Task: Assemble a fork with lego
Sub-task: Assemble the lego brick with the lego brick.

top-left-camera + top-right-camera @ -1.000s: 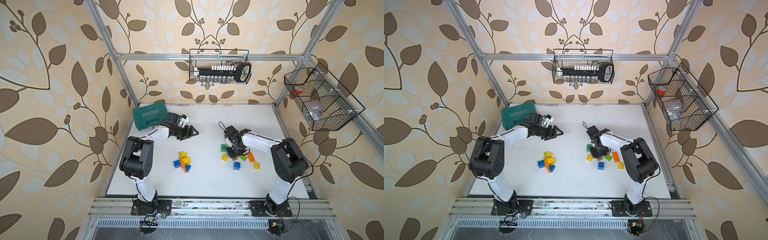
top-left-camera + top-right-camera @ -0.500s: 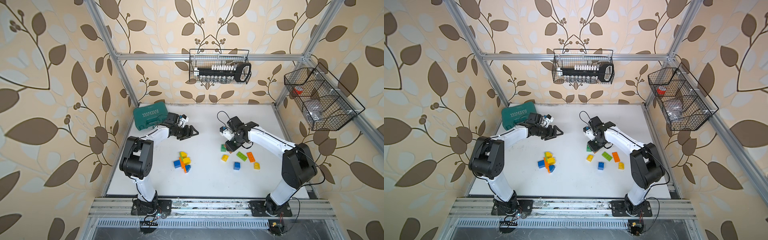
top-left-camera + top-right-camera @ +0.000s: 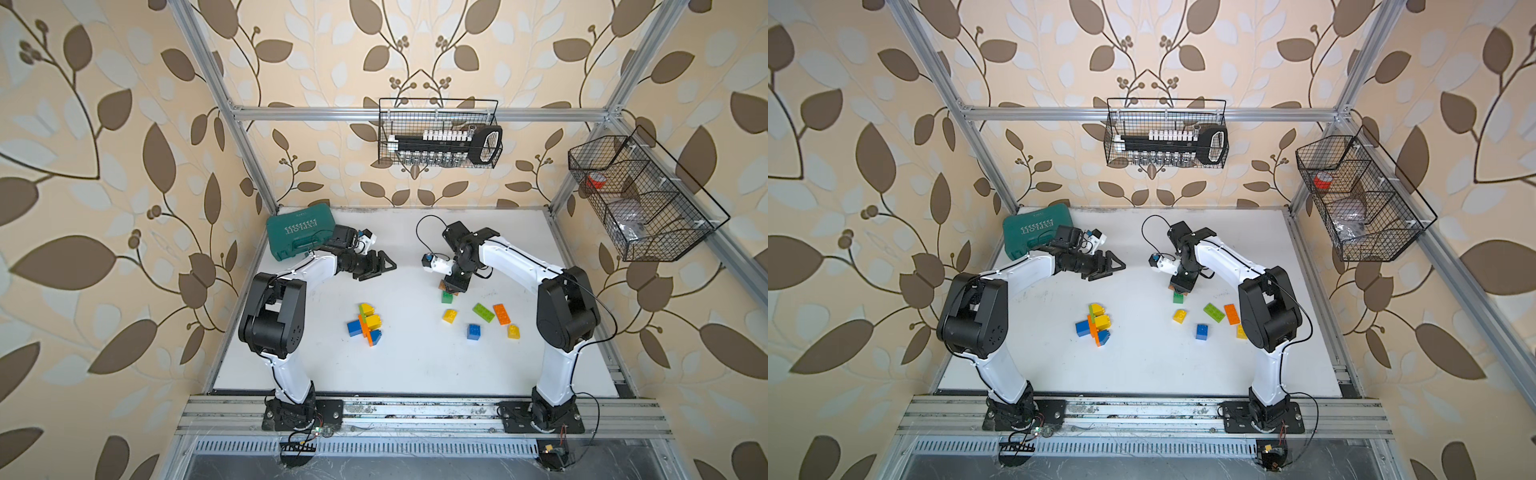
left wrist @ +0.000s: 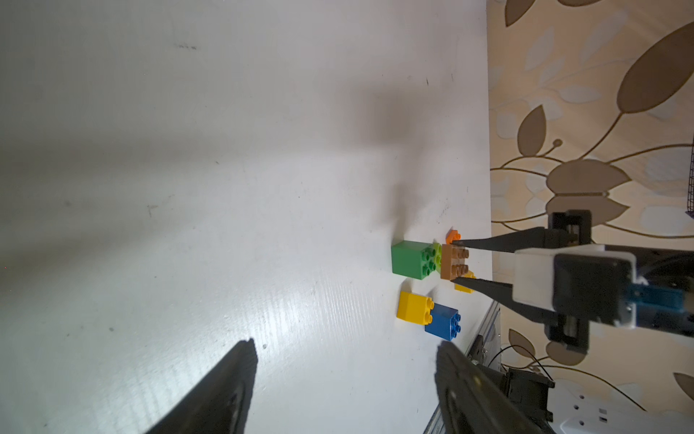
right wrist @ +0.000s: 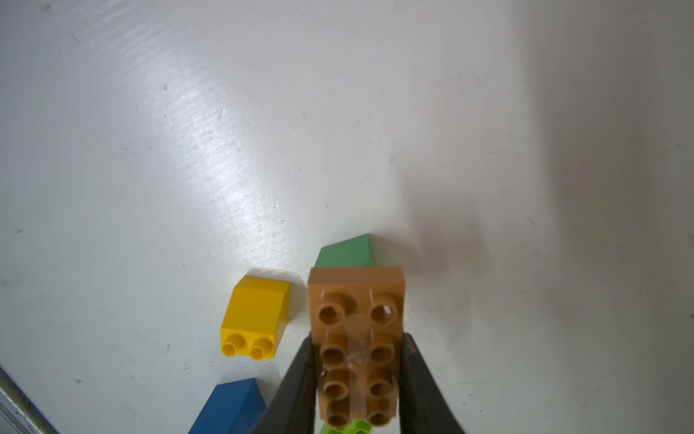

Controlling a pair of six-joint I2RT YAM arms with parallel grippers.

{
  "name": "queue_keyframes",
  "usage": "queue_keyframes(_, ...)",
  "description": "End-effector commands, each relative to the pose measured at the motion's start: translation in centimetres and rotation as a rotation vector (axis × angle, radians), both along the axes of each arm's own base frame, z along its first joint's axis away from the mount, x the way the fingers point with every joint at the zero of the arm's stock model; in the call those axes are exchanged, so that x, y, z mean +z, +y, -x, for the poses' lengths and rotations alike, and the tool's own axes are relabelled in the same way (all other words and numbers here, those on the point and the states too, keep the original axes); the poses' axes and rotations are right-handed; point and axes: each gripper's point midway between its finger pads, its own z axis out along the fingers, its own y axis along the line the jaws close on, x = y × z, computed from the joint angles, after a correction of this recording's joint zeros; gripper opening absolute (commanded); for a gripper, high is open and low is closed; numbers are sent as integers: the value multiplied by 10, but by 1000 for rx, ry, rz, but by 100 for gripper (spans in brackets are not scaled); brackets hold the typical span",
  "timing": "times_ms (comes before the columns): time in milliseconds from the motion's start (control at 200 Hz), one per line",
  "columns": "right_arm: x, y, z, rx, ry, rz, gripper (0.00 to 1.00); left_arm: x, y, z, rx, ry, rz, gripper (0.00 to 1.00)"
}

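Right of centre, over the surface (image 3: 415, 365): right hand (image 3: 451, 287) clamped on the brown brick (image 5: 356, 300), held just above the green brick (image 3: 447, 296)
Left hand (image 3: 385, 266): jaws apart, empty, raised at far left near the teal case (image 3: 299, 237)
Joined bricks (image 3: 365, 325): lying centre-left
Loose bricks (image 3: 483, 312): yellow, lime, orange, blue, scattered near-right of the green brick

A robotics lab cell: an aluminium frame (image 3: 415, 113) encloses a white tabletop (image 3: 415, 365), backed by leaf wallpaper (image 3: 124, 166). Wire baskets hang at twelve (image 3: 439, 99) and two o'clock (image 3: 665, 253), and robot arms (image 3: 272, 316) are bolted to a rail (image 3: 415, 409) at six.
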Motion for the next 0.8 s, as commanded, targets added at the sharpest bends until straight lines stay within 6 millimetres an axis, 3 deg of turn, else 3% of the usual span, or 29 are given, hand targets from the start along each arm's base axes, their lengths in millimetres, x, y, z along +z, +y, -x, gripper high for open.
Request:
queue_keyframes(0, -7, -6, 6, 88, 33, 33, 27, 13, 0, -6, 1, -15, 31, 77)
queue_keyframes(795, -41, 2, 19, 178, 111, 24, 27, 10, 3, -6, 4, 0, 45, 74)
